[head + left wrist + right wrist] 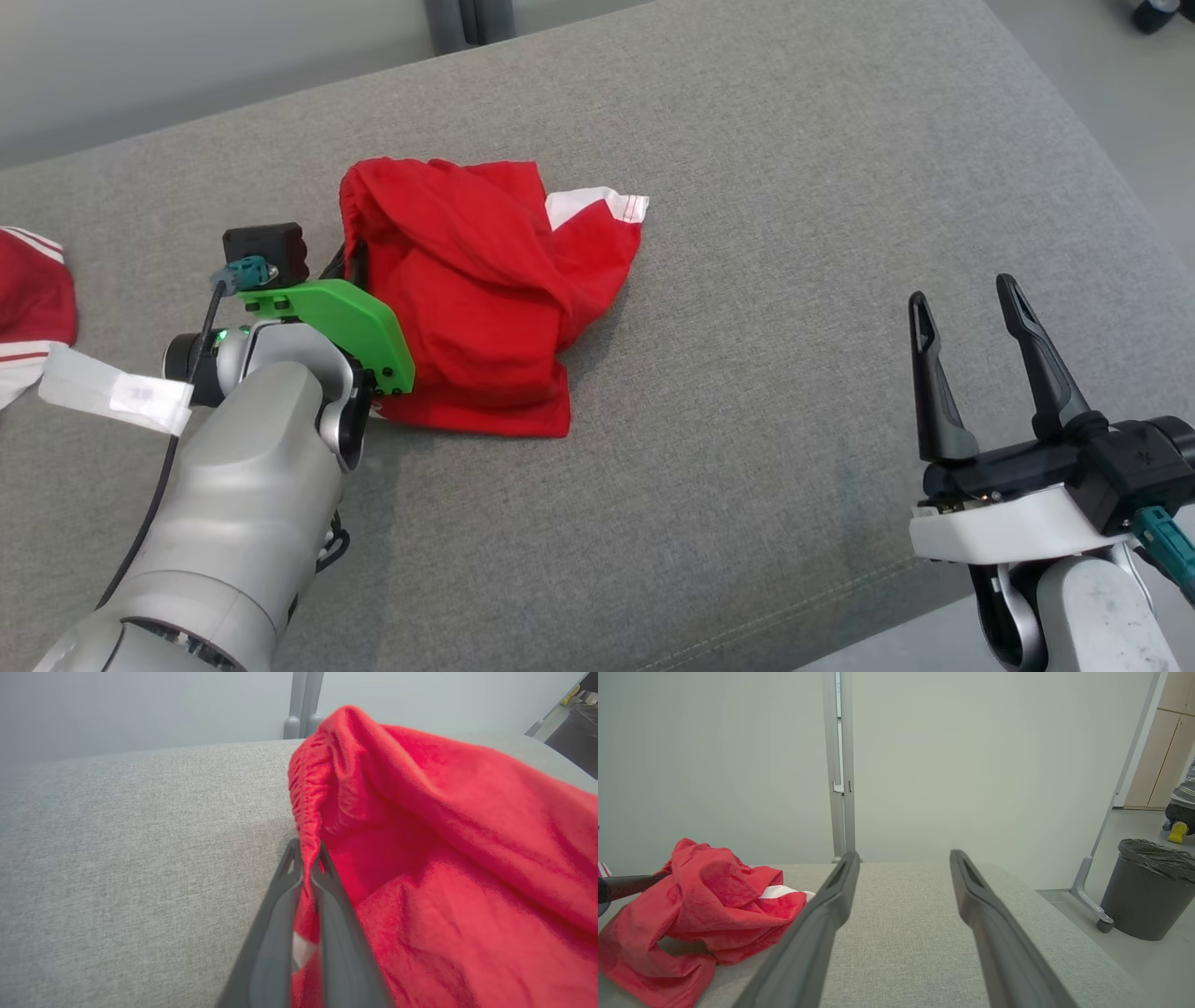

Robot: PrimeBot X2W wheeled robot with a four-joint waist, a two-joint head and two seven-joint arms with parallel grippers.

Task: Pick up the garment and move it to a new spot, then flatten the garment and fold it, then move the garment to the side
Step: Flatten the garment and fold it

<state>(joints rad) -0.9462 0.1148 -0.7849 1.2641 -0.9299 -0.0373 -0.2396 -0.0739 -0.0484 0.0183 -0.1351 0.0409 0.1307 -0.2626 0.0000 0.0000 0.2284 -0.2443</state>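
Observation:
A crumpled red garment (476,289) with a white stripe at one edge lies on the grey cushioned surface (794,280). My left gripper (306,858) is shut on the garment's gathered red hem (308,812), the cloth pinched between its two dark fingers. In the head view the left wrist with its green plate (341,322) sits against the garment's left edge, and the fingertips are hidden there. My right gripper (966,313) stands open at the lower right, well clear of the cloth, with nothing between its fingers. The garment (705,905) lies to the left in the right wrist view.
A second red and white cloth (33,299) lies at the far left edge of the surface. A dark bin (1148,889) stands on the floor past the surface's right end. A person's foot (1177,831) is beyond the bin. A pale wall is behind.

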